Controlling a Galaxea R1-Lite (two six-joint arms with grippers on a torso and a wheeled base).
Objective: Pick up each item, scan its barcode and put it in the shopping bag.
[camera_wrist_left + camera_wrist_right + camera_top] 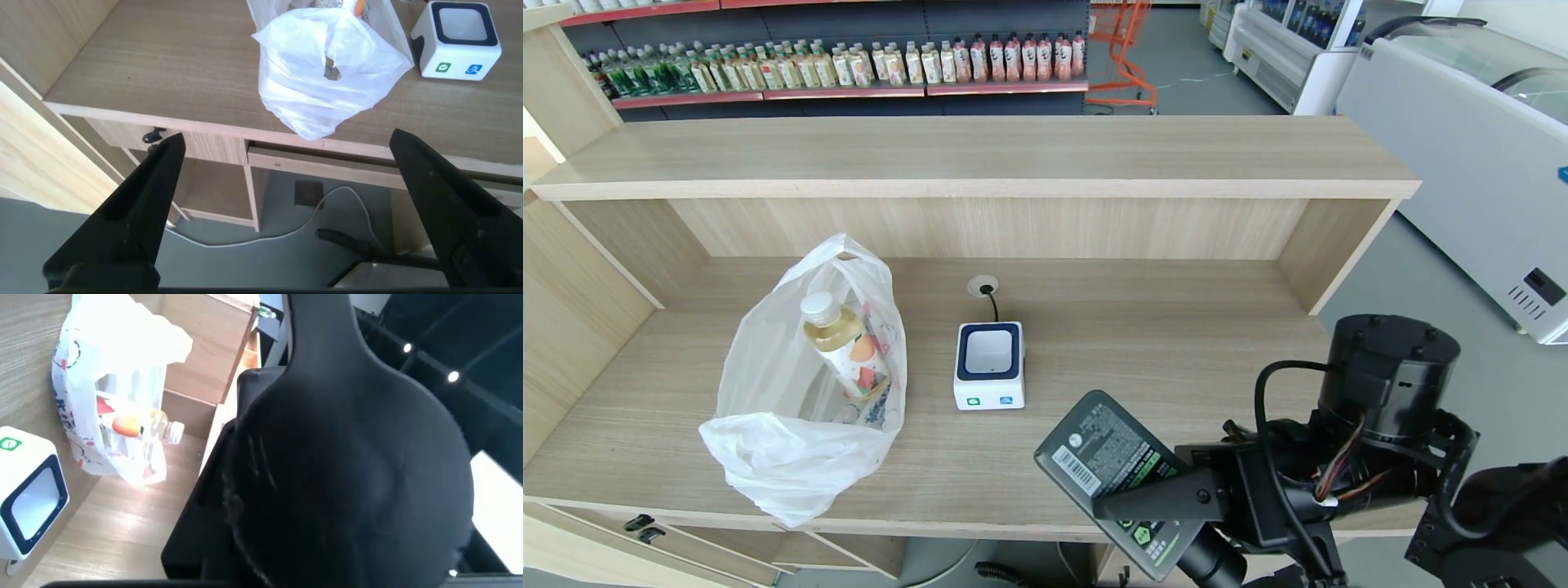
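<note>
Across the middle of the head view: long wooden counter (1176, 351) with a raised back ledge, near edge partly hidden at lower right behind the arm. Beyond it, upper left: store shelf (849, 82) lined with drink bottles, too small to tell apart. Upper right: white freezer chest (1462, 155), cut off by the frame edge.

On to the counter, left of centre: white shopping bag (776, 441), mouth gaping, its lower lip spilling just over the near edge. Same bag at the top of the left wrist view (331, 69), upper part cut off. Inside, leaning and seen through the plastic: bottle (845, 347) with a white cap and pale yellow drink; base lost in the folds.

Lower right now, and clamped in the right gripper (1143, 502): black packet (1111, 457), held off the near edge, white barcode label facing up, middle hidden behind one finger. In the right wrist view, just a dark blurred mass (351, 457) blocking the fingers altogether.

Centre of the counter, just right of the bag: small white scanner (988, 365), dark window facing up, thin cable running back to a round port.

Left gripper (288, 147): fingers spread wide apart, nothing between them, held higher than the counter top.
</note>
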